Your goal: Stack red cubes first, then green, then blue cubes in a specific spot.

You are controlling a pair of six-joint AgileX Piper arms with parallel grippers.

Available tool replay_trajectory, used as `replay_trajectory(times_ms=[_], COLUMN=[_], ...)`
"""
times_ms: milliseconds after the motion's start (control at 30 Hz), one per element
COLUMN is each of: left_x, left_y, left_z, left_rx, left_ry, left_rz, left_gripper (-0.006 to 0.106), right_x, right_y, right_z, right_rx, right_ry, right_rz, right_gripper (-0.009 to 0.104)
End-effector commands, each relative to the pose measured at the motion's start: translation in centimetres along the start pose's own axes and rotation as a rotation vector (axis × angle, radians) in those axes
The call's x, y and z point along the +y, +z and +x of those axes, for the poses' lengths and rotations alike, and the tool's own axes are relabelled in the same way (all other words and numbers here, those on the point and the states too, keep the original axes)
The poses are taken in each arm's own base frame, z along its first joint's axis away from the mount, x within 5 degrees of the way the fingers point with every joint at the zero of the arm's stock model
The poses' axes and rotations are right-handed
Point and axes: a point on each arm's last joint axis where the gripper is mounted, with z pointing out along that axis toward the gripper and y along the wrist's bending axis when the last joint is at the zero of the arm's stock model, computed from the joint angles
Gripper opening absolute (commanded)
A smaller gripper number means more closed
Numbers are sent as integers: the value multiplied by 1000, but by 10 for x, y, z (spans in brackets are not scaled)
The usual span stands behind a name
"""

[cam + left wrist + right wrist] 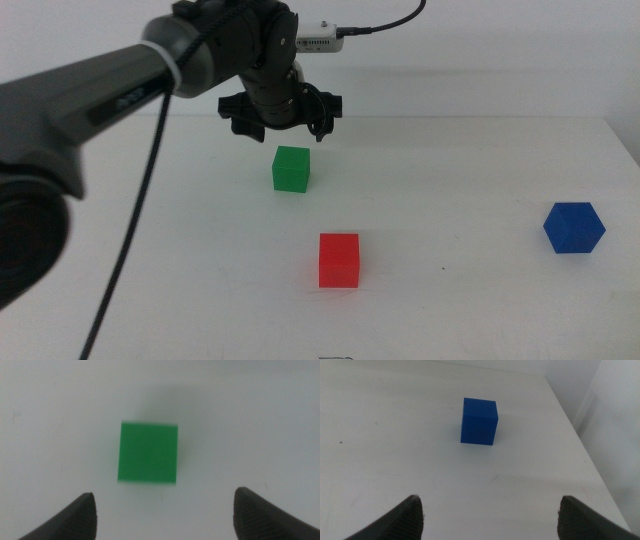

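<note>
The left gripper point(283, 113) hangs with jaws spread wide above the small matte green cube point(291, 168) — the green cube is not yet in hand; the next move calls for a straight descent, jaws astride; the right gripper point(490, 515), also spread, waits near the small deep-blue cube point(479, 421); the small bright-red cube point(339, 260) sits alone in front.

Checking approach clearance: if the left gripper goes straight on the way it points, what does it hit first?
Most likely the green cube. The left gripper hangs open above it, pointing down, with the cube centred ahead of its jaws in the wrist view. Nothing shows between them; the height gap is unclear.
</note>
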Motion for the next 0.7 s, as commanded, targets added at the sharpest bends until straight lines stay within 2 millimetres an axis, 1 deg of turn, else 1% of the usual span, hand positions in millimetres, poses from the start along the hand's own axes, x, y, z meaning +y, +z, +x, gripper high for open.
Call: replay_trajectory(times_ms=[0, 133, 367, 567, 667], left_x=[-2, -2, -5, -3, -3], left_y=[-24, 2, 35, 55, 63], left_z=[-25, -33, -33, -29, -26], left_rx=[-121, -105, -108, -99, -90], left_ry=[13, 31, 51, 77, 79], left_rz=[39, 26, 10, -18, -20], left_gripper=[94, 94, 94, 94, 92], right_x=[-2, -2, -2, -2, -2], right_y=[-4, -4, -4, -4, -4], right_z=[-12, -12, -12, -12, -12], right_rx=[-105, -105, -105, -105, -105], right_ry=[-10, -10, -10, -10, -10], right_rz=[24, 24, 24, 24, 24], right_gripper=[94, 94, 94, 94, 94])
